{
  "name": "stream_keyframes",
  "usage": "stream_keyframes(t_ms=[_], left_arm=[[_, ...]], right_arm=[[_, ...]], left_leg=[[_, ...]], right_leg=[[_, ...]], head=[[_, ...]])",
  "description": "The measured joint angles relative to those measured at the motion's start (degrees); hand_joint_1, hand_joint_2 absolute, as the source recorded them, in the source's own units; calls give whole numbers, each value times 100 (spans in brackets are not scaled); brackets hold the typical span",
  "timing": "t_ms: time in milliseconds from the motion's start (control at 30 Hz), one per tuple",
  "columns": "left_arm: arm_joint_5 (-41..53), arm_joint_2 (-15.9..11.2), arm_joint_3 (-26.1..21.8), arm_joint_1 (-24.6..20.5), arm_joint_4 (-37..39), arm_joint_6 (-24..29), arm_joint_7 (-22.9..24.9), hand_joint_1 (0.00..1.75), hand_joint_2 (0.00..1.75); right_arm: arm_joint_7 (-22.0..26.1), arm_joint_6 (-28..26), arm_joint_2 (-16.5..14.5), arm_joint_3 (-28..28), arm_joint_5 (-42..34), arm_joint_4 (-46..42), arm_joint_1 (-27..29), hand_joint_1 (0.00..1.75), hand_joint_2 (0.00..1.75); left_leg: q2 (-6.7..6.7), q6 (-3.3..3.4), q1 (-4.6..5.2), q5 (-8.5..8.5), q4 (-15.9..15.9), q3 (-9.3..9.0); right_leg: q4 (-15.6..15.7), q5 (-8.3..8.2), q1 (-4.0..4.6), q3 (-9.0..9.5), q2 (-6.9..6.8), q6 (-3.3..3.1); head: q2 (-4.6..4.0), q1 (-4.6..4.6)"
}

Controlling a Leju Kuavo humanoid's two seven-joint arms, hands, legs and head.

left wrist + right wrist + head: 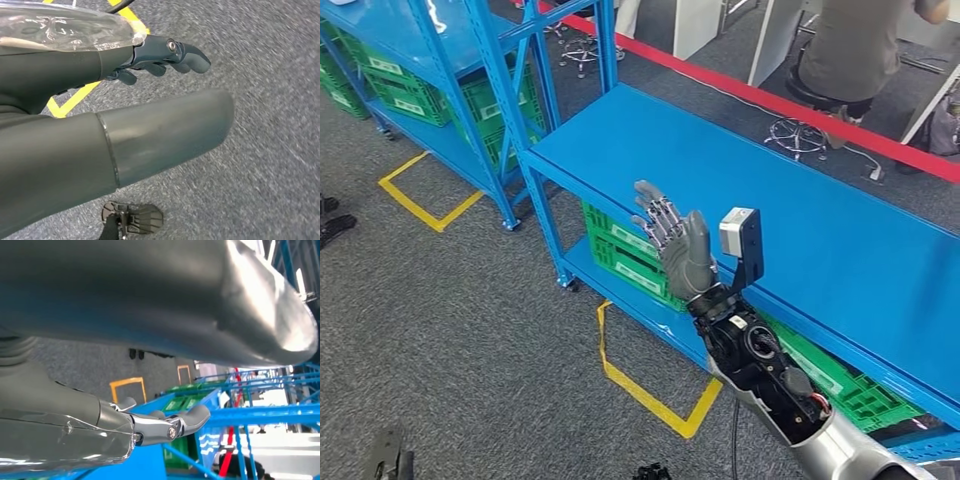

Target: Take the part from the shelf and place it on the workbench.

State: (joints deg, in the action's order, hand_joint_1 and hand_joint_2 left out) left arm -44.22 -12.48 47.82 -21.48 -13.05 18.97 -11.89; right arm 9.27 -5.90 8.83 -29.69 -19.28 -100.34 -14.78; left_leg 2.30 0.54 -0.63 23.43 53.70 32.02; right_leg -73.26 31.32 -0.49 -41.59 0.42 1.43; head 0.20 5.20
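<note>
Starting at your left, the left hand (158, 60) hangs low over the grey carpet (264, 150) beside a yellow floor marking (71, 100); its fingers (188, 55) lie nearly straight with nothing in them, thumb apart from them. In the head view, blue shelving (433, 60) stands at far left with green crates (410, 95) on its lower level. Moving right, your right hand (678, 245) is raised on its silver arm (848, 450), held upright, fingers spread and empty, above the front edge of the blue shelf top (810, 230). More green crates (622, 250) sit under that surface. You can't make out the part anywhere. At far right, a person (856, 50) sits behind a red barrier belt (773, 105).
</note>
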Motion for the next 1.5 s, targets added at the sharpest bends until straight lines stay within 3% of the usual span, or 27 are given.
stream_keyframes(t_ms=[33,100,133,200,267,333,400,433,467,500,533,633,700,767,833,900,967,1000,1033,1100,1167,1200,1267,1333,1367,1433,1500], left_arm=[[0,4,0,0,0,0,1,0,0],[0,9,0,-2,0,-1,1,0,0],[1,8,0,-3,0,-2,1,0,0],[2,4,0,-8,0,-3,0,0,0],[2,9,0,-18,0,-4,0,0,0],[2,16,0,-25,0,-4,1,0,0],[2,16,0,-23,0,-4,0,0,0],[2,16,0,-15,0,-4,0,0,0],[2,16,0,-2,0,-4,1,0,0],[1,16,0,10,0,-4,2,0,0],[1,15,0,16,0,-4,2,0,0],[2,-3,0,2,0,-4,3,0,0],[2,-20,0,-17,0,-4,2,0,0],[2,-21,0,-37,-1,-4,2,0,0],[2,-16,0,-48,-2,-4,3,0,0],[2,-16,0,-45,-2,-4,3,0,0],[2,-16,0,-34,-1,-4,3,0,0],[2,-13,0,-29,0,-4,3,0,0],[2,-7,0,-28,0,-5,3,0,0],[2,5,0,-28,0,-6,2,0,0],[2,1,0,-30,-1,-6,3,0,0],[2,-4,0,-31,-1,-5,3,0,0],[1,-5,0,-34,-1,-8,24,0,0],[-1,5,0,-30,-1,-15,68,0,0],[-1,11,0,-21,-2,-19,86,0,0],[-5,20,0,24,-2,-22,93,0,0],[-11,26,0,89,-1,-22,93,0,0]], right_arm=[[-2,-2,0,3,0,-5,4,0,0],[-2,-5,0,9,1,-27,-1,0,0],[-2,-5,0,11,1,-39,-6,0,0],[-3,-5,0,13,1,-50,-6,0,0],[-4,-5,1,17,0,-57,2,0,0],[-1,-4,2,27,1,-81,-9,0,0],[-1,-3,2,31,2,-99,-16,0,0],[-3,-3,2,31,2,-99,-12,0,0],[-4,-3,2,31,2,-99,-4,0,0],[-5,-3,2,32,2,-99,1,0,0],[-6,-3,2,33,2,-99,3,0,0],[-7,-3,2,37,2,-99,1,0,0],[-8,-3,2,40,2,-99,4,0,0],[-9,-3,2,45,2,-102,9,0,0],[-8,-3,2,54,2,-115,4,0,0],[-6,-4,2,62,2,-127,0,0,0],[-8,-3,2,59,2,-129,13,0,0],[-9,-3,2,56,2,-129,21,0,0],[-10,-3,2,56,2,-129,25,0,0],[-11,-4,2,62,2,-130,23,0,0],[-11,-4,2,66,2,-132,13,0,0],[-11,-4,2,66,2,-133,11,0,0],[-17,-5,2,69,-1,-134,11,0,0],[-8,-5,2,72,-13,-130,8,0,0],[17,-3,2,73,-20,-119,3,0,0],[92,13,1,63,-28,-73,-2,0,0],[137,27,0,52,-31,-9,3,0,0]], left_leg=[[49,-12,-4,9,1,-11],[142,-57,3,39,10,-43],[186,-86,15,54,19,-54],[275,-144,39,67,27,-67],[346,-206,23,84,31,-77],[178,-260,-8,262,272,20],[-97,-287,-27,637,1016,371],[-162,-291,-30,802,1456,595],[-189,-288,-29,879,1770,767],[-201,-276,-26,837,1862,838],[-215,-254,-24,680,1688,781],[-463,-166,-10,83,422,220],[-561,-143,10,-3,43,44],[-451,-112,17,-12,-5,13],[-331,-55,1,-37,-81,-36],[-214,-13,1,-40,-123,-70],[-100,-2,8,-28,-120,-74],[-44,-6,7,-21,-119,-78],[7,-16,4,-11,-116,-86],[101,-59,-4,22,-102,-119],[181,-122,13,59,-71,-136],[221,-151,26,70,-58,-136],[323,-203,25,74,-59,-145],[240,-268,-8,169,42,-124],[117,-292,-22,299,246,-37],[-140,-312,-33,681,1034,345],[-196,-306,-31,900,1757,739]], right_leg=[[281,-164,-13,154,-30,7],[1187,-536,-4,636,-201,2],[1540,-643,8,827,-275,-29],[1795,-672,49,959,-309,-114],[1814,-702,52,962,-182,-208],[1850,-736,36,972,-79,-282],[1863,-753,32,972,19,-323],[1863,-756,40,968,75,-334],[1862,-757,49,968,141,-339],[1862,-757,58,970,211,-342],[1861,-758,64,975,281,-343],[1856,-759,68,981,466,-330],[1853,-764,57,953,569,-283],[1862,-772,41,928,647,-213],[1684,-643,54,828,453,-153],[1018,-282,54,515,137,-105],[229,30,16,144,30,-54],[67,45,-5,64,14,-30],[147,-52,-27,105,-4,-10],[943,-454,-55,505,-128,13],[1681,-688,-27,891,-304,-25],[1824,-704,-7,963,-343,-65],[1845,-701,23,965,-242,-163],[1869,-728,21,970,-135,-237],[1884,-742,10,976,-87,-272],[1893,-756,4,973,17,-316],[1892,-760,17,968,145,-333]], head=[[0,8],[0,33],[0,42],[0,25],[0,1],[0,-22],[0,-61],[0,-70],[0,-76],[0,-79],[0,-79],[0,-79],[0,-78],[0,-75],[0,-51],[0,-10],[0,9],[0,12],[0,18],[0,36],[0,58],[0,51],[0,25],[0,1],[0,-14],[0,-49],[0,-62]])
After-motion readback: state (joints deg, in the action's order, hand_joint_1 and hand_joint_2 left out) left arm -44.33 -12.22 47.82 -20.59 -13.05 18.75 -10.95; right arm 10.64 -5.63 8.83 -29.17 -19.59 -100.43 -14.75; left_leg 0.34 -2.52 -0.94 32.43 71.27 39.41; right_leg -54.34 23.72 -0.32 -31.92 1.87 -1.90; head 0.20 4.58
